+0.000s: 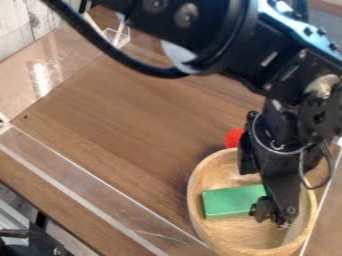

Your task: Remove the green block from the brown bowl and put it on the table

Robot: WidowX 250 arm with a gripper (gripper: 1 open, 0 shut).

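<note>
**Green block not yet lifted; gripper poised inside the bowl**

Status: the green block lies flat inside the brown bowl, lower right of the frame, tilted slightly with its right end higher; no part of it is off the bowl floor as far as the view shows; extraction not done, placement not done.

Gripper: pointing steeply downward over the bowl's right half, the dark fingers beside the block's right end; the jaws stand wide and nothing is clamped between them; whether a fingertip already touches the block cannot be told from this angle.

Remaining, as judged: close on the block, raise it above the thick rim, carry it out, set it on the table.

Edges and room: the bowl sits near the lower right corner of the frame, its right side just short of the picture edge; a small red object lies just beside the bowl's upper rim, partly hidden behind the arm, so the patch there is a poor drop spot; clear acrylic walls run along the lower left and across the top of the tabletop; the broad bare wood at centre and left of the frame offers ample room, well apart from walls, bowl and red object; the rim looks like the main obstacle on the way out.
</note>
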